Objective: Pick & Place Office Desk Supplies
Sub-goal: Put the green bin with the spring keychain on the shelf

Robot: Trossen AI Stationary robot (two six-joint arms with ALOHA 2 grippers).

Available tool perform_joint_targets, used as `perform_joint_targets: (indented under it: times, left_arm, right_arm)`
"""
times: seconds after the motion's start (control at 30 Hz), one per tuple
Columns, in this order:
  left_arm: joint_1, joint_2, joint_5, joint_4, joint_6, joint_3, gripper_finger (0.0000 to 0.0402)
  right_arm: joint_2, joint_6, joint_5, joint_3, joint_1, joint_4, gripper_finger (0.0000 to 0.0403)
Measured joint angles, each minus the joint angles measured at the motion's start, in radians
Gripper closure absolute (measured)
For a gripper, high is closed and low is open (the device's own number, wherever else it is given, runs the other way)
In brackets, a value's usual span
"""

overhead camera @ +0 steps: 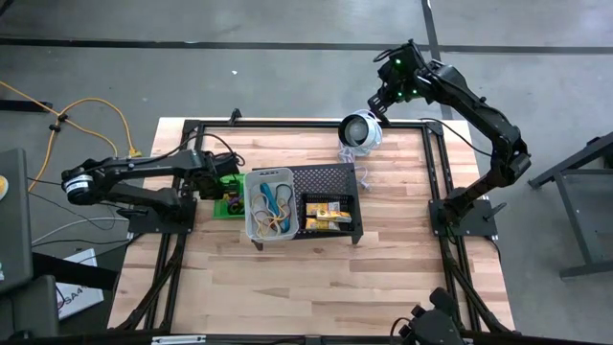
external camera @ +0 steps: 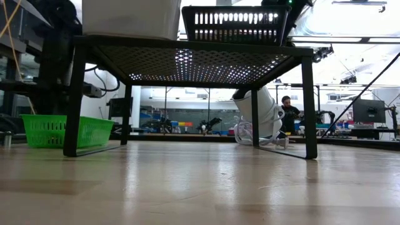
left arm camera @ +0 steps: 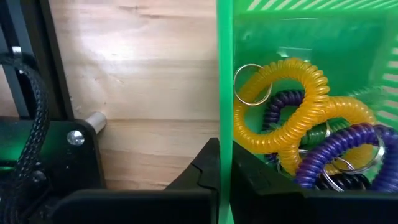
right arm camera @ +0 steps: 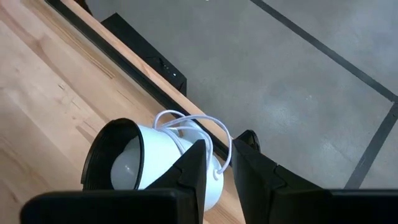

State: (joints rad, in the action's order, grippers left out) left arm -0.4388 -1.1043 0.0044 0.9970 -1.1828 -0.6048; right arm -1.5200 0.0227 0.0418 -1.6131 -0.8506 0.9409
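- The left gripper (left arm camera: 225, 171) is pinching the wall of the green bin (left arm camera: 225, 74), one finger on each side of it.
- That bin is sitting near the table's (overhead camera: 287, 287) left edge, beside the black stand (overhead camera: 330, 177), holding yellow (left arm camera: 292, 99) and purple coiled loops (left arm camera: 348, 149).
- The clear bin (overhead camera: 270, 203) is standing on the stand's left part, rubber bands inside.
- The right gripper (right arm camera: 225, 163) is hanging over the table's far edge, fingers narrowly parted, well above the white cable (right arm camera: 205, 127) of the round white device (right arm camera: 134, 162).
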Motion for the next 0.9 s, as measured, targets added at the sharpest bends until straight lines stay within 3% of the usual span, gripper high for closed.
perform_joint_targets:
  times: [0.43,0.9]
  left_arm:
    - [-0.183,0.198,-0.034,-0.008,0.254,-0.05,0.0399]
    - [-0.372,0.031,-0.029,0.085,0.783,-0.366,0.04]
  right_arm:
    - [0.0,0.0,0.0,0.0,0.0,-0.049,0.0338]
    - [0.0,0.0,0.0,0.0,0.0,-0.06,0.0338]
